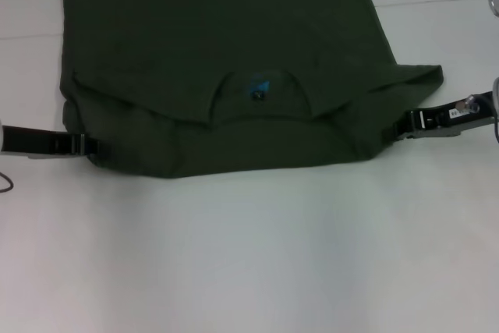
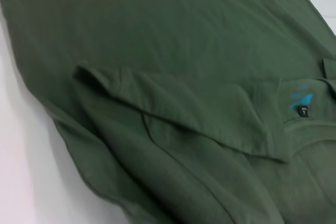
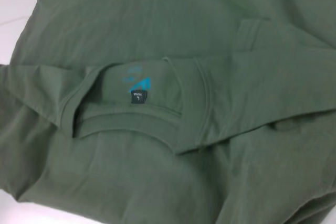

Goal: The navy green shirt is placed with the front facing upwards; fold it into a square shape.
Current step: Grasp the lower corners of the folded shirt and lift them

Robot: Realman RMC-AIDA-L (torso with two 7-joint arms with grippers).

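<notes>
Shirt [image 1: 218, 76] lies on white table [image 1: 249, 255], spread wide across the far half, plain green side up. Collar edge is folded over toward the near side, neckline [image 1: 257, 99] showing with a small blue-and-black label [image 1: 258, 89] inside it (label also clear in both wrist views). A fold ridge runs across the near part, sleeves doubled under.

Left gripper [image 1: 87, 146] sits low at the shirt's near left corner, tips touching or buried in cloth; jaw state cannot be told. Right gripper [image 1: 401, 125] sits at the near right corner, against the folded sleeve edge; its jaws likewise hidden, cannot tell.
</notes>
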